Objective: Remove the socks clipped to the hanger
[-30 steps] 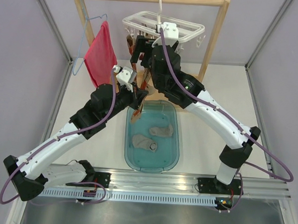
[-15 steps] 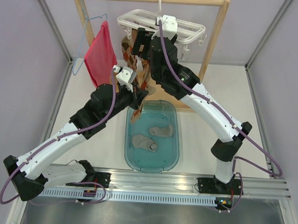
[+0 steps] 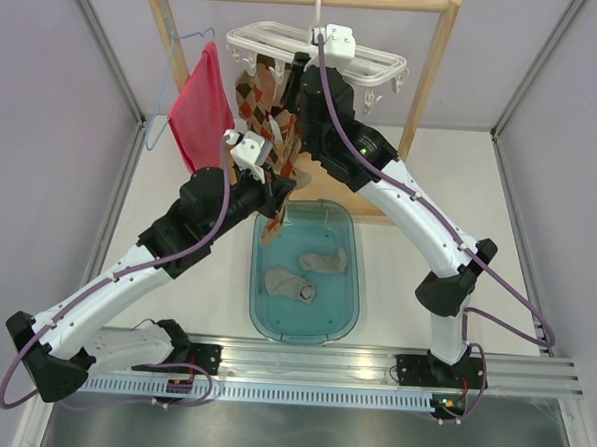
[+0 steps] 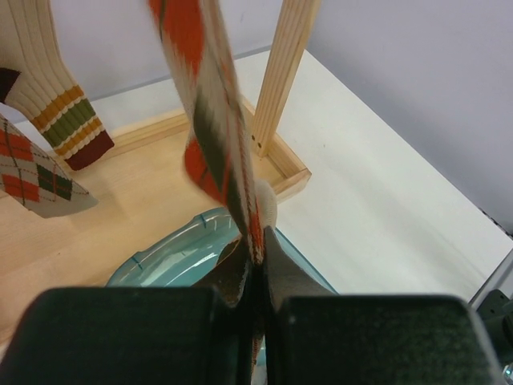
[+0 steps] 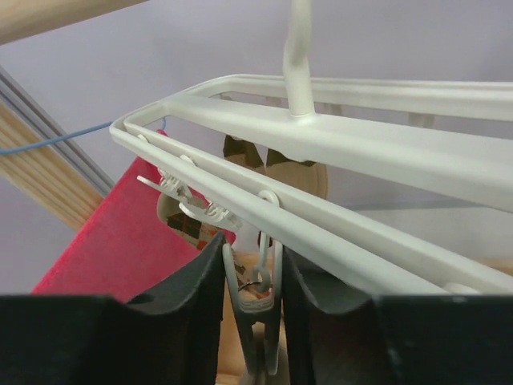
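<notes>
So far two grey socks lie in the teal tub, while the left hand clenches the lower end of an argyle sock and the right hand seemingly pinches a clip under the hanger, others left clipped.

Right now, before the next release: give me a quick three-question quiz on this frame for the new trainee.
1. True or false: the left jaws are shut on an argyle sock.
2. How many grey socks lie in the teal tub? A one, B two, C four.
3. Fill in: the right jaws close on a ___ of the white hanger.

Key: 1 true. 2 B. 3 clip.
</notes>
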`<state>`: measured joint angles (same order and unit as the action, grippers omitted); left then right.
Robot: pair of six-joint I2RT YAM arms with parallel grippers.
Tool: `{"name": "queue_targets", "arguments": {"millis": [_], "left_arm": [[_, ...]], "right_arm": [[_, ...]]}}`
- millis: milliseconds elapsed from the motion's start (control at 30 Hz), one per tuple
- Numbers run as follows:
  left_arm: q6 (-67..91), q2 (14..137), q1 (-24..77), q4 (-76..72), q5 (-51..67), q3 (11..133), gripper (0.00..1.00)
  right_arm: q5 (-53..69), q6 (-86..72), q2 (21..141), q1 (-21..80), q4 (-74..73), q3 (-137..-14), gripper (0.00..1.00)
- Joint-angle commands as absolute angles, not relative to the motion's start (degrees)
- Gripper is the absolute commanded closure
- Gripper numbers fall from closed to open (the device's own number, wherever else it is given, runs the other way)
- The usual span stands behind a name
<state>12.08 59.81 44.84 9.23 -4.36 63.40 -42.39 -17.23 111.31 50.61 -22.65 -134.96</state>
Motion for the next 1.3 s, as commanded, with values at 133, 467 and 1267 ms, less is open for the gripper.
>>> {"name": "queue_targets", "arguments": {"millis": [133, 467, 1267], "left_arm": [[10.46, 58.97, 44.74, 9.67, -2.72, 63.02, 0.98], [10.37, 59.24, 44.65, 9.67, -2.99, 62.93, 0.98], [10.46, 58.62, 42.01, 11.16, -7.73, 62.4, 0.98]], "right_arm": [[-43.24, -15.21, 111.45, 49.92, -21.71, -137.72, 0.99], [-42.1, -14.94, 110.74, 49.75, -21.71, -135.8, 0.98], [-42.89, -16.69, 87.04, 54.4, -11.43, -94.7, 0.27]]}}
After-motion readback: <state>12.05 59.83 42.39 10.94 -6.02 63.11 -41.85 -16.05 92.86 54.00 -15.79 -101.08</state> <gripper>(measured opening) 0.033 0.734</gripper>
